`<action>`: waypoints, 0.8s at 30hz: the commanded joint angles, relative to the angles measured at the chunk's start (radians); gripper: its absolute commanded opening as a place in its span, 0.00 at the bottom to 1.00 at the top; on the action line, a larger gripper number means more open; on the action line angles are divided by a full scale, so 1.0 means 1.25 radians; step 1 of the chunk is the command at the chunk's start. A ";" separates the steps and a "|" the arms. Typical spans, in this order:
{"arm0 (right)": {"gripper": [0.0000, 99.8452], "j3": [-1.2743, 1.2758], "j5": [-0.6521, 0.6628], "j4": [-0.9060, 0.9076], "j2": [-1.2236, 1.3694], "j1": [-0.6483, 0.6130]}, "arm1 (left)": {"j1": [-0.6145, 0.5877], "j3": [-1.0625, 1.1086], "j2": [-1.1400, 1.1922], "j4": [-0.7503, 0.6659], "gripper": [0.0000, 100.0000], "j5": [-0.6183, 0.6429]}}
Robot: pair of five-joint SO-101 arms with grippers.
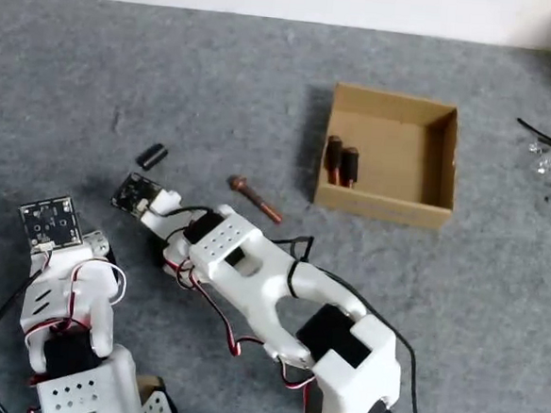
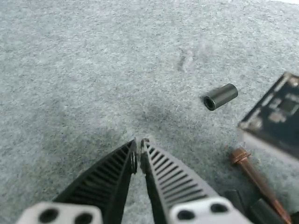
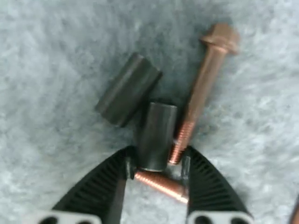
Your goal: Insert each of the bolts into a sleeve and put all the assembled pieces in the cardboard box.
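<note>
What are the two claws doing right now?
Left gripper: closed, empty.
Right gripper: closed on a black sleeve.

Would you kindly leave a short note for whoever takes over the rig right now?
Left gripper: shut, empty, above the carpet.
Right gripper: shut on a held sleeve, with a copper threaded end showing beside it; whether that bolt is seated I cannot tell.
On the carpet: two loose sleeves and some loose bolts, some close together.
Done: two assembled pieces lie in the cardboard box.
Left: probably box the held piece once seated, then join the loose parts and box them.
</note>
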 commanded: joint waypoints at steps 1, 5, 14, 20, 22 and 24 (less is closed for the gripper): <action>0.11 -0.030 -0.041 -0.035 0.003 -0.001 | -0.009 -0.024 -0.008 -0.015 0.03 0.001; 0.11 -0.035 -0.039 -0.035 0.001 -0.002 | -0.012 -0.024 -0.008 -0.015 0.03 0.001; 0.11 -0.073 -0.039 -0.035 -0.002 -0.002 | -0.013 -0.024 -0.009 -0.015 0.03 0.001; 0.11 -0.106 -0.039 -0.030 -0.002 -0.001 | -0.014 -0.024 -0.009 -0.015 0.03 0.001; 0.11 -0.106 -0.039 -0.030 -0.002 -0.001 | -0.014 -0.024 -0.009 -0.015 0.03 0.001; 0.11 -0.105 -0.039 -0.030 -0.002 -0.001 | -0.014 -0.024 -0.009 -0.015 0.03 0.001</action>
